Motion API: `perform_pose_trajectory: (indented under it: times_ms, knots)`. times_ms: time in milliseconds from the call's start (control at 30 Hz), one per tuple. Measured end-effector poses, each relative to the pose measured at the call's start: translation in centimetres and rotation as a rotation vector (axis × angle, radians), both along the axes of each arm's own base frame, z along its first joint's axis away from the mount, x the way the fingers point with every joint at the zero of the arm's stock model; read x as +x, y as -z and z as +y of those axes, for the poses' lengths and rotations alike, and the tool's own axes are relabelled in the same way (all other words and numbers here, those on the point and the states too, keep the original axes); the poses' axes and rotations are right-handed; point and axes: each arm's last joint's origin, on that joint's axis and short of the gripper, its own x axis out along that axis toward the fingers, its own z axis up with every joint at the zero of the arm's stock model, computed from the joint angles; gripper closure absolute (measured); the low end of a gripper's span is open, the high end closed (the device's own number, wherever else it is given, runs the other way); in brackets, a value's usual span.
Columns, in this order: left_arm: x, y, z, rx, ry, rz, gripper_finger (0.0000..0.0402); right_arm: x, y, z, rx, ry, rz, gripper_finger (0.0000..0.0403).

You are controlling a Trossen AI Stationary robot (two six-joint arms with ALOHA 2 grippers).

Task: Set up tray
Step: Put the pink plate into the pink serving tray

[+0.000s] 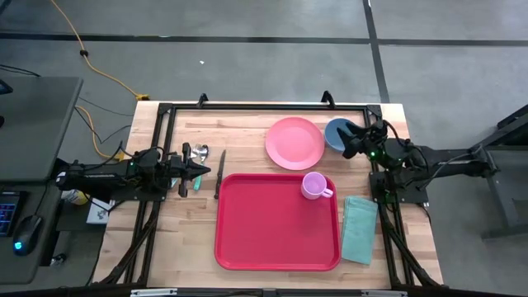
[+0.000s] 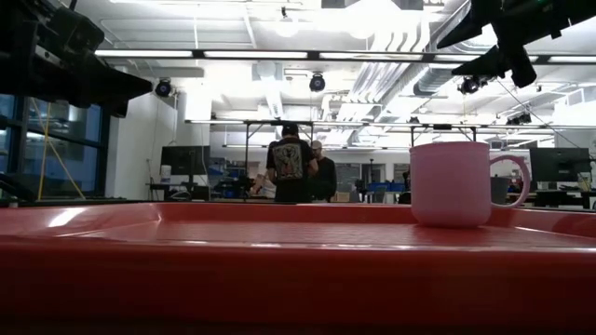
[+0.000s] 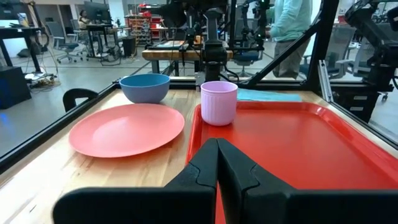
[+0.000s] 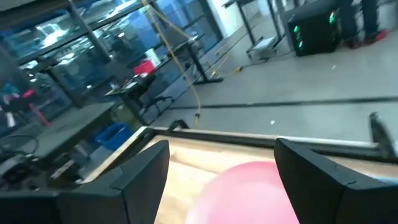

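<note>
The red tray (image 1: 277, 239) lies flat at the table's middle, near the front edge. A pink mug (image 1: 314, 186) stands upright in its far right corner; the mug also shows in the left wrist view (image 3: 218, 102) and the low view (image 2: 452, 183). My left gripper (image 1: 200, 172) is shut and empty, just left of the tray, pointing toward it (image 3: 217, 155). My right gripper (image 1: 351, 142) is open and empty, raised over the blue bowl (image 1: 335, 132); its wrist view (image 4: 221, 180) looks past the fingers at the pink plate (image 4: 249, 186).
A round pink plate (image 1: 294, 143) and the blue bowl lie beyond the tray's far edge. A teal napkin (image 1: 360, 228) lies right of the tray. A knife (image 1: 220, 172) and other cutlery (image 1: 196, 153) lie left of the tray by my left gripper. People stand in the room behind.
</note>
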Motion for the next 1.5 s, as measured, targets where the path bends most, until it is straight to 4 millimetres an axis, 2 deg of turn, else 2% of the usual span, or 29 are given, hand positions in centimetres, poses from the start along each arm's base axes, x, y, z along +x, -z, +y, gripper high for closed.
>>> perform_pose_trajectory:
  times_ms: [233,433,633,867,1200,1500]
  knots:
    - [0.0,-0.7,0.1,0.005,-0.033,-0.071,0.0364,0.1,2.0,-0.4,0.158,0.063,0.059,0.0132]
    - [0.0,-0.9,0.1,0.007,-0.033,-0.093,0.0364,1.0,3.1,-1.4,0.220,0.093,0.130,0.0132]
    - [0.0,-0.9,0.1,0.007,-0.033,-0.095,0.0364,2.3,4.6,-2.7,0.380,0.039,0.189,0.0132]
    - [0.0,-0.9,0.1,0.007,-0.033,-0.094,0.0364,3.7,6.1,-3.7,0.483,-0.014,0.259,0.0123]
    - [0.0,-0.9,0.1,0.005,-0.033,-0.094,0.0364,4.9,7.0,-3.7,0.643,-0.085,0.227,0.0120]
    - [0.0,-0.9,0.1,0.004,-0.033,-0.094,0.0364,4.4,7.7,-3.4,0.748,-0.079,0.270,0.0126]
